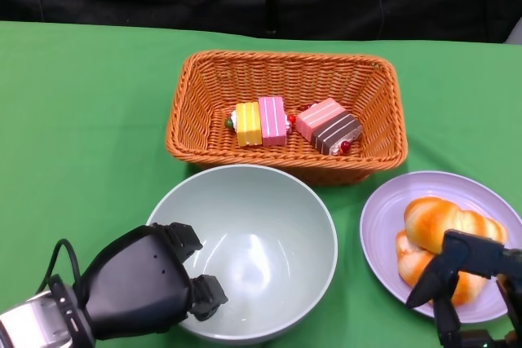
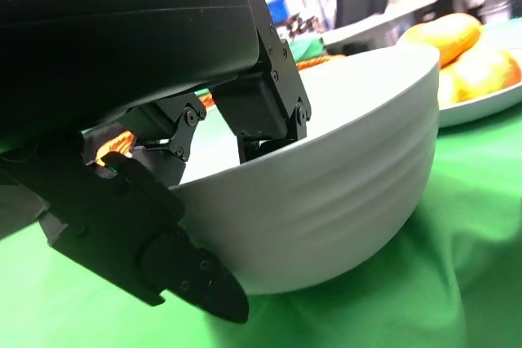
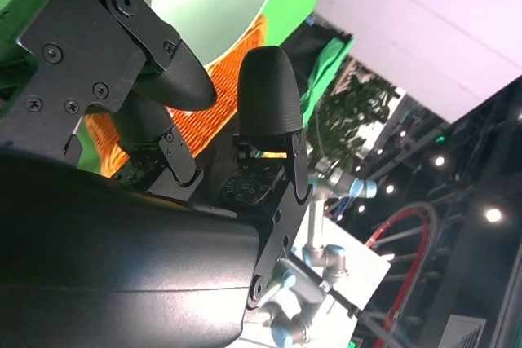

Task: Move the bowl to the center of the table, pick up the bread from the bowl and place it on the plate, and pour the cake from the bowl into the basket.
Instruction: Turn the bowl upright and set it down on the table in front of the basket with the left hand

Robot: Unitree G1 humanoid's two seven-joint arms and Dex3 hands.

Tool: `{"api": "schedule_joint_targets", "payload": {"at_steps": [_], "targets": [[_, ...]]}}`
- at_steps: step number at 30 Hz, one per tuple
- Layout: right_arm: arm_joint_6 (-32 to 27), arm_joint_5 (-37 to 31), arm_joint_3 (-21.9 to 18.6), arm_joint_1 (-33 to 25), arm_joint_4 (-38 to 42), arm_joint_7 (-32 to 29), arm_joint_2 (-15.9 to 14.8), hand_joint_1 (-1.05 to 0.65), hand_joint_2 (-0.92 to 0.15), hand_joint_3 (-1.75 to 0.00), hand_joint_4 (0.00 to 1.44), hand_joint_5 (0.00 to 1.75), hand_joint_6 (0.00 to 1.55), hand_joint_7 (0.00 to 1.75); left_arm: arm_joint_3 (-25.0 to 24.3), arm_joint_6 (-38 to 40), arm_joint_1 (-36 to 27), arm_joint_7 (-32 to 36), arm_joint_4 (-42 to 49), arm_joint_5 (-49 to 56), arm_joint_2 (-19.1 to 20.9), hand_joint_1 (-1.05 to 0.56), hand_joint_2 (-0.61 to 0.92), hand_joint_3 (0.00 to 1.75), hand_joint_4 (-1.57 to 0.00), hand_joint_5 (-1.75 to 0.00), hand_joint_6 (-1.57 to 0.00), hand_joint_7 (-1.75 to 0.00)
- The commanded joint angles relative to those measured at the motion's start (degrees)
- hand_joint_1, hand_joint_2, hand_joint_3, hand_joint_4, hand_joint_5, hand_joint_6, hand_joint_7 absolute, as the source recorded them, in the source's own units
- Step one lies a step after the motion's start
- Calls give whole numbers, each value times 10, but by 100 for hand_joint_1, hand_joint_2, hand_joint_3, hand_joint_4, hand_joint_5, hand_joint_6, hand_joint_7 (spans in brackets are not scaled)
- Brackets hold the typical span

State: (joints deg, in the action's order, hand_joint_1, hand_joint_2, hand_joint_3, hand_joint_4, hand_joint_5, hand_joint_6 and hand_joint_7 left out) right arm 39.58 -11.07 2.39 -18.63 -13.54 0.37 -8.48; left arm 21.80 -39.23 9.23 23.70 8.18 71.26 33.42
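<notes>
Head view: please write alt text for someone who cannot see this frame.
An empty pale green bowl sits on a green table, its near rim between the fingers of the left robot hand. Behind it an orange wicker basket holds cake pieces; to the right, bread lies on a lilac plate, the right robot hand over its near edge.

Pale green bowl (image 1: 269, 226), lilac plate (image 1: 383, 230)

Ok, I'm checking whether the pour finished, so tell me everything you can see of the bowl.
The bowl is pale green, smooth and glossy, with faint ribs on its outer wall, and empty. It sits upright on the green tablecloth, just in front of the wicker basket. The left hand is at its near rim, fingers inside and outside.
</notes>
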Motion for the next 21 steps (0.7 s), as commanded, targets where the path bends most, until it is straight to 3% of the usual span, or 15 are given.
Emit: {"api": "schedule_joint_targets", "payload": {"at_steps": [1,4,9,16,21], "targets": [[1,16,5,1,-8,10,-2,-3,-24,-161,89,168,89,131,3,8,-10,-29,-13,-43,15,-35,82,1,-87,-119,-113,-17],[-8,19,12,7,-9,19,-2,-3,-24,-161,89,168,90,130,0,7,-15,-47,-26,-81,18,-38,89,2,-77,-128,-109,-12],[-24,27,26,15,-13,34,-1,-3,-18,-170,89,169,89,134,-15,2,-30,-62,-40,-160,14,-42,92,7,-76,-125,-108,-10],[-35,16,35,33,-13,37,5,-2,-16,-174,90,165,89,136,-51,17,-65,-161,-95,-302,15,-48,91,7,-70,-98,-95,-3],[-33,-2,40,43,-8,31,13,-3,-15,-174,92,164,89,136,-74,25,-86,-221,-126,-365,20,-53,92,6,-65,-89,-88,0]]}}
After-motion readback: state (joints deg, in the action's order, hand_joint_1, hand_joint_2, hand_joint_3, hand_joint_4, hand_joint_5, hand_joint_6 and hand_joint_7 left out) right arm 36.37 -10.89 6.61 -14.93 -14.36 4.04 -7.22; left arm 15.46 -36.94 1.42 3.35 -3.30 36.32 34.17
